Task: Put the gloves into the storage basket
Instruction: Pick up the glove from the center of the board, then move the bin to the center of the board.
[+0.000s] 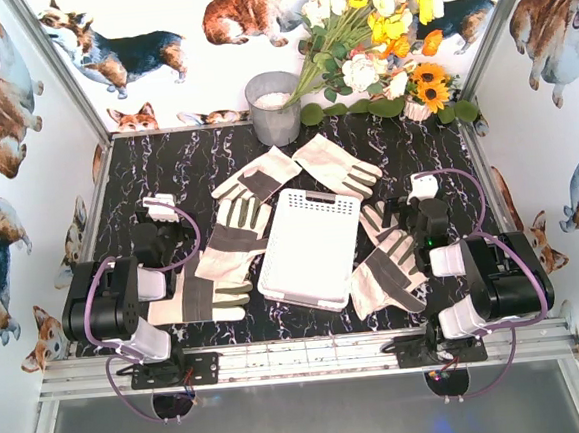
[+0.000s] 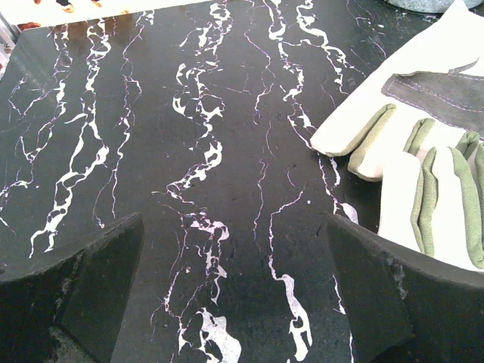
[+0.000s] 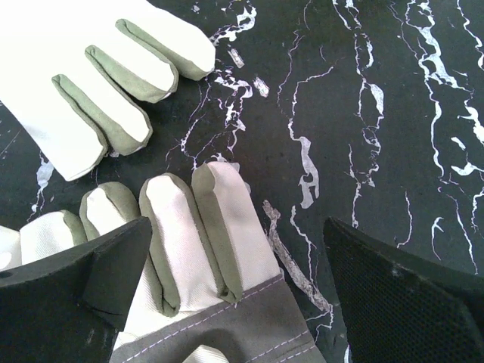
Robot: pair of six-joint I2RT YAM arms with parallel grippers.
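The white storage basket [image 1: 307,245] lies in the middle of the black marbled table, and no glove shows in it. Several gloves lie around it: two behind it [image 1: 256,179] [image 1: 338,165], two on its left [image 1: 233,239] [image 1: 201,299], and overlapping ones on its right [image 1: 389,269]. My left gripper [image 1: 158,227] [image 2: 234,249] is open over bare table, with glove fingers [image 2: 423,151] off to its right. My right gripper [image 1: 415,217] [image 3: 238,249] is open low over a palm-patched glove [image 3: 204,249]. The fingers of another glove [image 3: 98,68] lie beyond.
A grey metal bucket [image 1: 274,107] and a bunch of artificial flowers [image 1: 376,39] stand at the back edge. Corgi-print walls close in the left, right and back. An aluminium rail [image 1: 301,356] carries the arm bases along the near edge.
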